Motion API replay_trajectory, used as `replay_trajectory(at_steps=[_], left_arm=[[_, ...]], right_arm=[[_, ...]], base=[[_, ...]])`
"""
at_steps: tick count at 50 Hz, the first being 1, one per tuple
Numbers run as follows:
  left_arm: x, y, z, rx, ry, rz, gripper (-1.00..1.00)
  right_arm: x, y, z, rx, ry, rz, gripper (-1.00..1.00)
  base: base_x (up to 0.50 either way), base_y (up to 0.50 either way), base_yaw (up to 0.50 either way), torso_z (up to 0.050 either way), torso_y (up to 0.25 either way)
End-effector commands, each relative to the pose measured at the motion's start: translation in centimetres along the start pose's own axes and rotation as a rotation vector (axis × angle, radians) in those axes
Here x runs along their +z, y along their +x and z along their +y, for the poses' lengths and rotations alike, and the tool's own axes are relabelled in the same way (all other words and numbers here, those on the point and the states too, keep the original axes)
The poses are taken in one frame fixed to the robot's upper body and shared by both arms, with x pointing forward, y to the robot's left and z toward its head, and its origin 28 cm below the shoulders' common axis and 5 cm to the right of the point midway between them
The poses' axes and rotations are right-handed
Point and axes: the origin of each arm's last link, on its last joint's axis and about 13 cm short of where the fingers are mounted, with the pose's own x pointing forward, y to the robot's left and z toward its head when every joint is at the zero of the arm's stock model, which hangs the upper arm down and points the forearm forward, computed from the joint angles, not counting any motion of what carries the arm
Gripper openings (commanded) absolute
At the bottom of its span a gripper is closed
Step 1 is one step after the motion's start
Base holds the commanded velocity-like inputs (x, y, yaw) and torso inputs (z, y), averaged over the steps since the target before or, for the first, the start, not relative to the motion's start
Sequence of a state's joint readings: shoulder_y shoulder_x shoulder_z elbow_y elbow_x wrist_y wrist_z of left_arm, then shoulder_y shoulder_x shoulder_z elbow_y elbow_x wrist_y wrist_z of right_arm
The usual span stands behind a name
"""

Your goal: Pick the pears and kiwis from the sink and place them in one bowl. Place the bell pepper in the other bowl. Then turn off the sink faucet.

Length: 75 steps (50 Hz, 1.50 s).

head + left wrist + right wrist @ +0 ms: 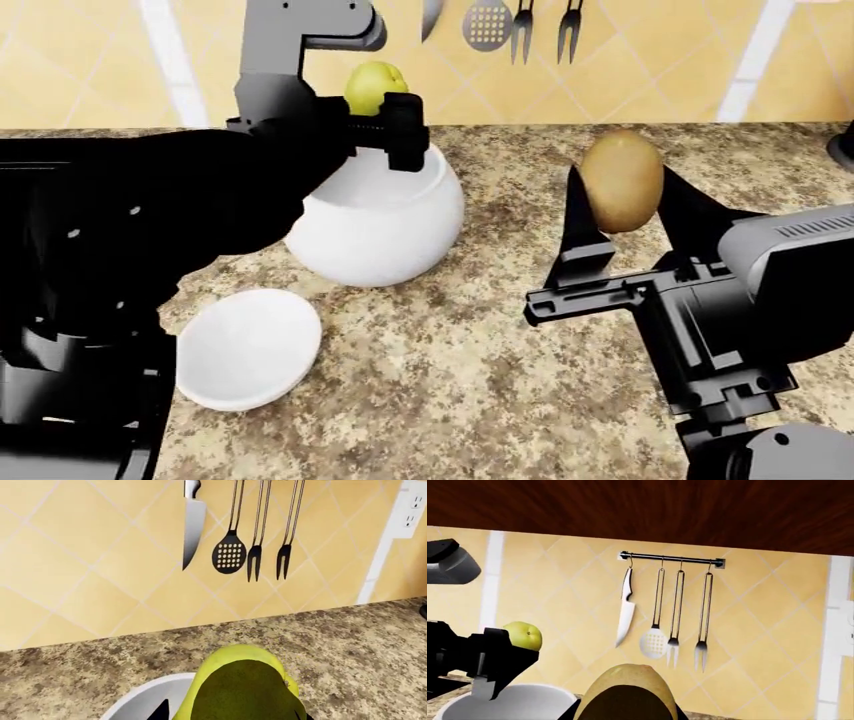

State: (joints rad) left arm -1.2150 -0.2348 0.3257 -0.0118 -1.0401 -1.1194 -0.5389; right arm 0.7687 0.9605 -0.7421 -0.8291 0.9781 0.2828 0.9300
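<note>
Upper centre of the head view: a pear [375,86] is clamped in the left gripper [378,118] directly above the tall white bowl [378,225]; not yet released. Right of centre, a potato [622,180] is gripped by the right gripper [625,215], raised over the counter [494,330]. A shallow bowl [248,347] is seen lower left, apparently empty. Pepper, sink and faucet are not shown; those steps are judged outstanding

No readable text or labels anywhere.
</note>
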Motion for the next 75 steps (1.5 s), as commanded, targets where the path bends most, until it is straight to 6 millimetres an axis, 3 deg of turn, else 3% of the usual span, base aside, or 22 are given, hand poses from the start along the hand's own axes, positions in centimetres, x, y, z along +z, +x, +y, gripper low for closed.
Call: replay_trajectory(at_steps=[1, 24, 25, 48, 63, 68, 75], left_arm=[[-0.6, 0.9, 0.2, 0.029, -0.006, 0.022, -1.0], [-2.4, 0.8, 0.3, 0.039, 0.002, 0.055, -1.0], [-2.3, 0.9, 0.4, 0.044, -0.005, 0.049, 1.0], [-1.8, 0.4, 0.3, 0.041, -0.014, -0.012, 1.0], [1.1, -2.8, 1.4, 0.078, -0.07, -0.286, 1.0], [0.6, -5.6, 2.2, 0.115, -0.103, -0.421, 1.0], [-2.0, -9.5, 2.9, 0.139, -0.124, -0.51, 1.0]], right_arm=[[0.0, 0.0, -0.1, -0.002, -0.012, -0.009, -1.0], [0.0, 0.2, 0.0, -0.001, -0.014, -0.002, -1.0], [0.0, 0.2, 0.0, -0.002, -0.014, -0.002, -1.0], [-0.1, 0.2, 0.0, -0.004, -0.013, -0.001, -1.0], [0.3, 0.9, 0.5, 0.002, -0.045, 0.05, -1.0], [2.7, 3.7, 0.8, 0.079, -0.03, 0.163, -1.0], [6.0, 8.8, 1.1, 0.19, -0.04, 0.241, -1.0]], base=[[0.0, 0.0, 0.0, 0.0, 0.0], [0.0, 0.0, 0.0, 0.0, 0.0], [0.0, 0.0, 0.0, 0.0, 0.01], [0.0, 0.0, 0.0, 0.001, 0.0], [0.0, 0.0, 0.0, 0.0, 0.0], [0.0, 0.0, 0.0, 0.0, 0.0], [0.0, 0.0, 0.0, 0.0, 0.0]])
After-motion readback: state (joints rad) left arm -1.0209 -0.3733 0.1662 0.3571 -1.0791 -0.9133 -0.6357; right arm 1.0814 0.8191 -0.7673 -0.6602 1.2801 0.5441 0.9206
